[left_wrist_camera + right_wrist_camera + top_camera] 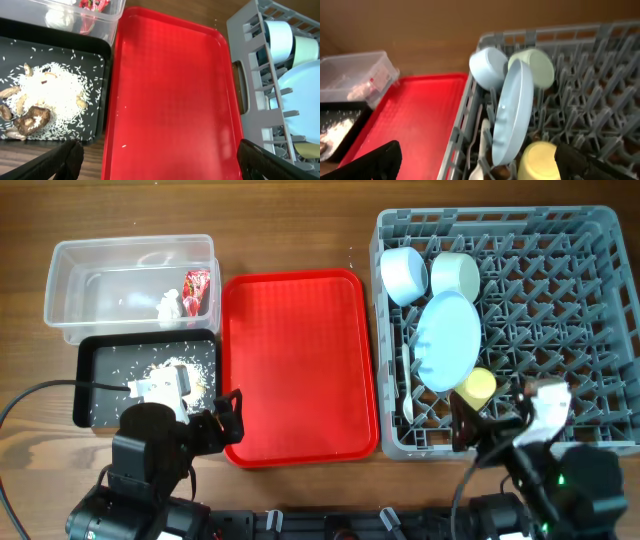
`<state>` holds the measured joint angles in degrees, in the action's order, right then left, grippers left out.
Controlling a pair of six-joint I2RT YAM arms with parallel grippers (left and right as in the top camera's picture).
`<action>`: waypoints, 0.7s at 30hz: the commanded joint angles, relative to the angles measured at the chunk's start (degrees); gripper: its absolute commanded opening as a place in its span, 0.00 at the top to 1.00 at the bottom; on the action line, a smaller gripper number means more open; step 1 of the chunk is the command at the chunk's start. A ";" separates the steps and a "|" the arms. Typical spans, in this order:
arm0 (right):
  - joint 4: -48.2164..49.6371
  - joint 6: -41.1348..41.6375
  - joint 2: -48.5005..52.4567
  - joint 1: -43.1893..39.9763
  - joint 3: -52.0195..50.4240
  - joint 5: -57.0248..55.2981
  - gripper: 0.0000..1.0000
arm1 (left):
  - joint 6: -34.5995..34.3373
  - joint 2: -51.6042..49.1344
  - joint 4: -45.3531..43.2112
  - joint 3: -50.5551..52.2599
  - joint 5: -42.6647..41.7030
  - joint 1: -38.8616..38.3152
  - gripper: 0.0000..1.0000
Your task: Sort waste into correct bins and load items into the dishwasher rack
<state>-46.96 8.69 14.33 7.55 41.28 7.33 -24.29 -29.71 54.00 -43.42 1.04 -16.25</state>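
The grey dishwasher rack (560, 300) holds a pale blue bowl (403, 273), a pale green bowl (455, 274), a pale blue plate (447, 340) on edge, a yellow cup (477, 387) and a white spoon (406, 405). The clear tub (75, 285) holds the red wrapper (197, 288) and white tissue (168, 305). The black tray (90, 395) holds rice with brown bits (45, 97). My left gripper (157, 160) is open and empty over the red tray's left edge. My right gripper (480, 160) is open and empty above the rack's front left corner, near the cup (537, 160) and plate (512, 112).
The large flat red tray (300, 365) lies between the bins and the rack, with a stray rice grain (124, 146) on it. Wooden table surrounds everything. A black cable (40, 390) runs at the left.
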 commanded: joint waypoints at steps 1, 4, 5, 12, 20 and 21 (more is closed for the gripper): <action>6.64 -1.25 -9.60 -0.02 -7.52 -1.75 0.00 | -0.37 0.42 -0.15 0.46 0.79 -0.37 0.00; 23.50 -1.25 -13.84 -0.17 -19.58 -1.73 0.00 | -0.37 0.42 -0.15 0.46 0.79 -0.37 0.00; 29.33 -1.25 -13.92 -0.22 -23.32 -1.77 0.00 | -0.35 0.42 -0.15 0.46 0.79 -0.37 0.00; 50.27 -1.68 -14.14 -4.52 -40.98 -0.66 0.00 | -0.35 0.42 -0.15 0.46 0.76 -0.37 0.00; 47.41 -4.04 -14.05 -4.52 -40.98 0.00 0.00 | -0.37 0.42 -0.15 0.46 0.79 -0.37 0.00; 47.41 -4.04 -14.05 -4.52 -40.98 0.00 0.00 | -0.35 0.42 -0.15 0.46 0.76 -0.37 0.00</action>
<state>0.10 5.21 0.89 3.31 0.36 6.42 -24.29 -29.71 53.98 -43.22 1.04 -16.25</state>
